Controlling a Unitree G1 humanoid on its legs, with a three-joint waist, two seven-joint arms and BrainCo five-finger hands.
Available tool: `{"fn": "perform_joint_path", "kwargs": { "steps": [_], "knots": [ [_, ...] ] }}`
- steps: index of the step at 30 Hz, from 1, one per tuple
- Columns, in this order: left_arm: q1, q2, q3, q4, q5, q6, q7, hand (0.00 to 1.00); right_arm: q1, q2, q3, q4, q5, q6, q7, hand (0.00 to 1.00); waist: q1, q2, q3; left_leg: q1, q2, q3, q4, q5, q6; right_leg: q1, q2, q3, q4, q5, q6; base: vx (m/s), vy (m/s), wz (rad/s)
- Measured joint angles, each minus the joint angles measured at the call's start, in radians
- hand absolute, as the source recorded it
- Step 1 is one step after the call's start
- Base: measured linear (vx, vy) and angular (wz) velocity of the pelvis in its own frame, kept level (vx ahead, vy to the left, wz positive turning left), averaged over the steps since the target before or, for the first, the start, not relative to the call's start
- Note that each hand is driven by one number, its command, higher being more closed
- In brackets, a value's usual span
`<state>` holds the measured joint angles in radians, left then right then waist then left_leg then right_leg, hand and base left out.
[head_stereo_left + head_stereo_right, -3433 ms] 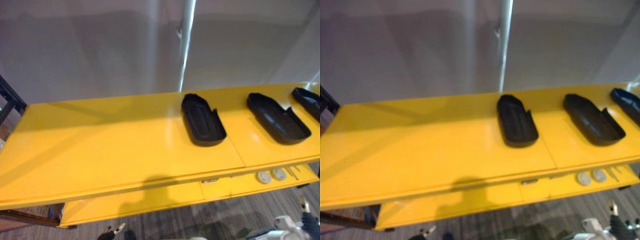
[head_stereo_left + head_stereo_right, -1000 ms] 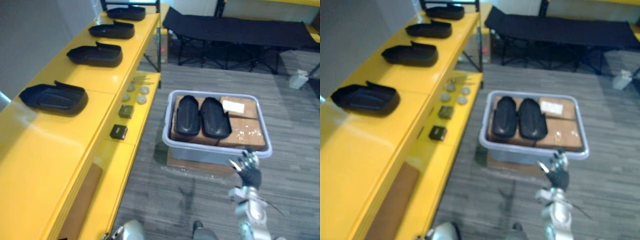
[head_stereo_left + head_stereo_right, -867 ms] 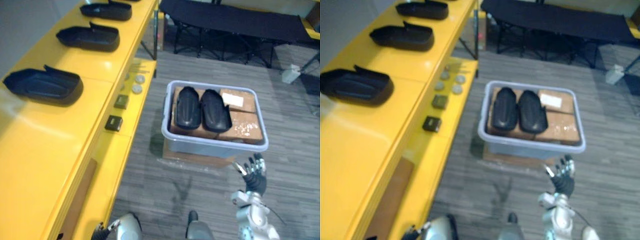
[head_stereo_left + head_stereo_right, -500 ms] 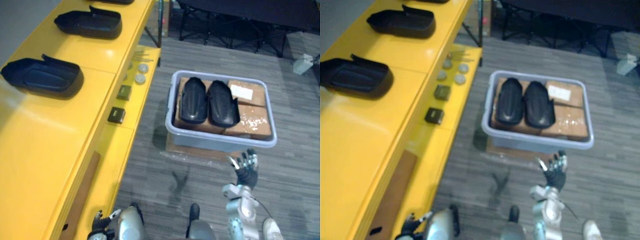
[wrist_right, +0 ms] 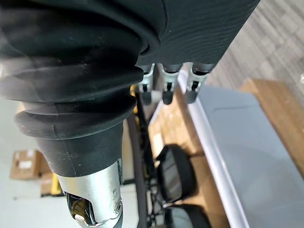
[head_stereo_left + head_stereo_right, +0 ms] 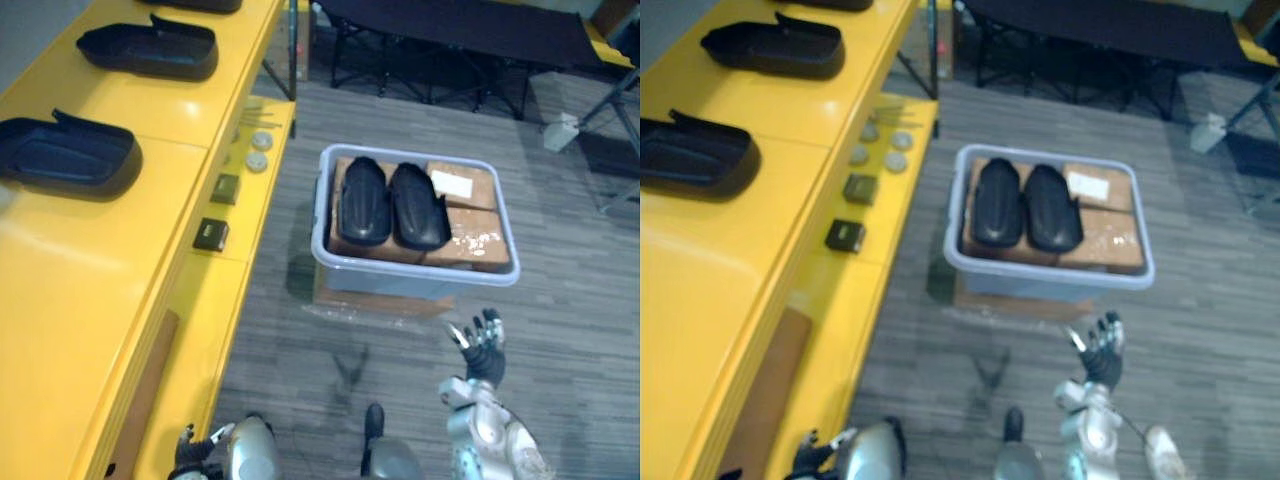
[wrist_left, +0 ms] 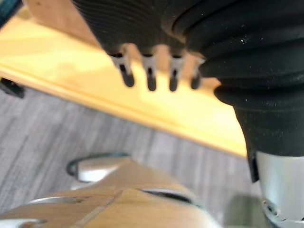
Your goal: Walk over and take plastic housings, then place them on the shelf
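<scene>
**Turned away from the shelf, now lined up on the bin**

A few seconds back the head camera was staring straight at the shelf top. Now the whole view has swung round, so the yellow shelf (image 6: 90, 270) runs down the left side. That's the camera turning, not parts moving. Three black shelf housings (image 6: 65, 160) sit on its top, back from the front edge.

The left hand (image 7: 142, 33) hangs low by the shelf's front edge, fingers loose and nothing in them. Some small parts (image 6: 212, 233) lie on the lower ledge.

Next over is the grey bin (image 6: 415, 275) on the floor, staying roughly mid-view over the last second. The two plastic housings (image 6: 366, 202) to grab lie side by side in its left half, on top of cardboard boxes (image 6: 470, 245).

The right hand (image 6: 483, 345) is just short of the bin's near rim, fingers spread wide, empty.

My read: the walk-over is basically done and nothing is picked yet, so reaching over that rim comes next.
</scene>
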<state>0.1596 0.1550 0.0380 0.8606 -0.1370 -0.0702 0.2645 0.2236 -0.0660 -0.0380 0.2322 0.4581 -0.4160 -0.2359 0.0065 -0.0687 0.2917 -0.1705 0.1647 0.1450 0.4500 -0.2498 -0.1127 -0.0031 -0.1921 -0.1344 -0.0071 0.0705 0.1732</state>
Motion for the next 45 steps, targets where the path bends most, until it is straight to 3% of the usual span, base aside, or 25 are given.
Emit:
{"fn": "perform_joint_path", "kwargs": {
  "steps": [2, 5, 8, 10, 12, 14, 16, 17, 18, 19, 20, 23, 25, 27, 29, 32, 36, 40, 42, 45],
  "knots": [
    [0.000, 0.006, -0.014, -0.007, 0.000, 0.007, -0.004, 0.00, 0.008, 0.001, -0.001, 0.002, 0.013, -0.002, 0.009, 0.00, 0.001, 0.000, 0.000, 0.004, -0.001, 0.001, -0.003, -0.001, -0.001, -0.008, -0.002, 0.003, 0.022, -0.010, -0.010, -0.03, 0.047, -0.02],
    [-0.001, 0.030, -0.056, -0.025, 0.072, 0.023, -0.002, 0.00, 0.034, 0.020, 0.001, 0.001, 0.076, -0.024, 0.054, 0.00, -0.007, -0.008, 0.008, 0.014, -0.021, -0.004, -0.003, -0.003, 0.003, -0.071, -0.034, 0.019, 0.187, -0.084, -0.013, -0.05, 0.080, 0.06],
    [-0.001, 0.033, -0.061, -0.021, 0.062, 0.037, 0.011, 0.00, 0.036, 0.032, 0.015, 0.006, 0.076, -0.032, 0.095, 0.00, -0.022, 0.001, 0.011, -0.007, -0.020, -0.024, 0.015, -0.010, 0.012, -0.083, -0.041, 0.029, 0.209, -0.090, -0.026, -0.05, 0.072, 0.11],
    [-0.001, 0.032, -0.061, -0.007, 0.051, 0.037, 0.030, 0.00, 0.039, 0.033, 0.040, 0.016, 0.049, -0.043, 0.104, 0.00, -0.024, 0.001, 0.012, -0.014, -0.019, -0.049, 0.016, -0.017, 0.003, -0.090, -0.029, 0.051, 0.232, -0.105, -0.054, -0.05, 0.045, 0.34],
    [-0.001, 0.033, -0.053, 0.017, -0.050, 0.035, 0.083, 0.00, 0.039, 0.033, 0.076, 0.018, -0.007, -0.045, 0.100, 0.00, -0.026, 0.002, 0.013, -0.024, -0.011, -0.093, 0.013, -0.015, -0.007, -0.083, -0.007, 0.066, 0.253, -0.120, -0.052, -0.02, -0.034, 0.47],
    [0.020, 0.019, 0.004, 0.033, -0.207, 0.032, 0.134, 0.00, 0.016, 0.027, 0.127, 0.018, -0.050, -0.046, 0.080, 0.00, -0.014, -0.007, 0.007, -0.030, 0.005, -0.134, 0.013, -0.010, -0.033, -0.061, 0.004, 0.019, 0.255, -0.179, 0.005, 0.03, -0.141, 0.41],
    [0.041, -0.009, 0.054, 0.033, -0.308, 0.029, 0.157, 0.00, -0.006, 0.024, 0.133, 0.017, -0.050, -0.040, 0.069, 0.00, -0.011, -0.001, 0.011, -0.032, 0.025, -0.165, 0.005, 0.010, -0.045, -0.060, 0.026, -0.010, 0.291, -0.214, -0.011, 0.03, -0.147, 0.42],
    [0.068, -0.033, 0.100, 0.033, -0.361, 0.029, 0.155, 0.00, -0.019, 0.016, 0.134, 0.017, -0.050, -0.028, 0.051, 0.00, 0.010, 0.006, 0.015, -0.027, 0.048, -0.168, 0.014, 0.036, -0.042, -0.061, 0.040, -0.032, 0.326, -0.253, -0.039, 0.06, -0.199, 0.36],
    [0.079, -0.048, 0.116, 0.033, -0.366, 0.028, 0.155, 0.00, -0.024, 0.009, 0.133, 0.018, -0.050, -0.021, 0.044, 0.00, 0.017, 0.012, 0.019, -0.034, 0.054, -0.170, 0.034, 0.046, -0.030, -0.055, 0.047, -0.042, 0.332, -0.263, -0.046, 0.09, -0.222, 0.41],
    [0.103, -0.068, 0.128, 0.043, -0.362, 0.029, 0.149, 0.00, -0.026, -0.007, 0.128, 0.019, -0.048, -0.009, 0.038, 0.00, 0.021, 0.026, 0.029, -0.046, 0.065, -0.164, 0.075, 0.073, 0.010, -0.020, 0.055, -0.075, 0.320, -0.271, -0.058, 0.08, -0.164, 0.47],
    [0.127, -0.088, 0.131, 0.048, -0.348, 0.030, 0.140, 0.00, -0.020, -0.015, 0.120, 0.017, -0.048, -0.005, 0.037, 0.00, 0.021, 0.038, 0.036, -0.041, 0.067, -0.155, 0.084, 0.095, 0.029, 0.013, 0.059, -0.096, 0.302, -0.271, -0.060, 0.10, -0.235, 0.59],
    [0.198, -0.151, 0.122, 0.050, -0.288, 0.043, 0.093, 0.00, 0.009, -0.026, 0.068, 0.009, -0.040, 0.016, 0.039, 0.00, 0.026, 0.068, 0.023, -0.022, 0.069, -0.076, 0.000, 0.167, 0.014, 0.030, 0.062, -0.117, 0.248, -0.259, -0.076, 0.07, -0.142, 0.27],
    [0.215, -0.172, 0.106, 0.066, -0.278, 0.057, 0.067, 0.00, 0.010, -0.032, 0.038, 0.005, -0.040, 0.040, 0.042, 0.00, 0.025, 0.096, 0.025, -0.030, 0.055, -0.006, 0.028, 0.135, 0.039, 0.026, 0.059, -0.118, 0.211, -0.241, -0.080, 0.09, -0.074, -0.01],
    [0.213, -0.168, 0.103, 0.083, -0.245, 0.056, 0.032, 0.00, 0.013, -0.033, 0.022, 0.003, -0.039, 0.059, 0.045, 0.00, 0.013, 0.100, 0.023, -0.015, 0.009, 0.052, 0.022, 0.080, 0.023, 0.035, 0.051, -0.120, 0.197, -0.222, -0.079, 0.13, 0.032, 0.07],
    [0.187, -0.135, 0.094, 0.084, -0.200, 0.051, -0.009, 0.00, 0.018, -0.031, 0.020, -0.017, -0.041, 0.073, 0.053, 0.00, 0.003, 0.100, 0.021, 0.054, -0.030, 0.091, -0.139, 0.063, 0.033, 0.026, 0.045, -0.141, 0.192, -0.218, -0.074, 0.12, 0.063, 0.21],
    [0.143, -0.092, 0.073, 0.039, -0.138, 0.033, -0.011, 0.00, 0.005, -0.011, 0.028, -0.030, -0.040, 0.076, 0.062, 0.00, 0.015, 0.064, 0.035, 0.048, -0.054, 0.083, -0.165, 0.085, 0.048, 0.013, 0.024, -0.140, 0.188, -0.201, -0.055, 0.07, 0.061, 0.13],
    [0.082, -0.054, 0.026, -0.052, -0.076, -0.026, 0.004, 0.00, 0.007, -0.009, 0.060, -0.025, -0.025, 0.068, 0.064, 0.00, 0.024, 0.054, 0.031, 0.080, -0.054, 0.083, -0.163, 0.085, 0.049, 0.044, 0.026, -0.132, 0.168, -0.153, -0.070, 0.04, 0.086, -0.06],
    [0.008, -0.034, 0.016, -0.065, -0.053, -0.020, 0.018, 0.00, 0.018, -0.008, 0.085, -0.018, -0.021, 0.065, 0.063, 0.00, 0.013, 0.039, 0.032, 0.087, -0.049, 0.084, -0.160, 0.082, 0.054, 0.039, 0.036, -0.101, 0.168, -0.126, -0.076, -0.01, 0.044, -0.19],
    [-0.026, -0.018, -0.001, -0.078, -0.054, 0.001, 0.018, 0.00, 0.031, -0.005, 0.102, -0.018, -0.022, 0.046, 0.064, 0.00, 0.008, 0.022, 0.041, 0.100, -0.042, 0.085, -0.150, 0.070, 0.056, 0.036, 0.040, -0.079, 0.186, -0.124, -0.077, -0.05, 0.040, -0.23],
    [-0.042, -0.013, -0.030, -0.092, -0.052, 0.028, 0.018, 0.00, 0.041, -0.006, 0.107, -0.018, -0.022, 0.035, 0.063, 0.00, 0.001, 0.018, 0.041, 0.099, -0.023, 0.082, -0.135, 0.053, 0.062, -0.010, 0.037, -0.054, 0.265, -0.121, -0.073, -0.08, 0.047, -0.18]
  ]
}}
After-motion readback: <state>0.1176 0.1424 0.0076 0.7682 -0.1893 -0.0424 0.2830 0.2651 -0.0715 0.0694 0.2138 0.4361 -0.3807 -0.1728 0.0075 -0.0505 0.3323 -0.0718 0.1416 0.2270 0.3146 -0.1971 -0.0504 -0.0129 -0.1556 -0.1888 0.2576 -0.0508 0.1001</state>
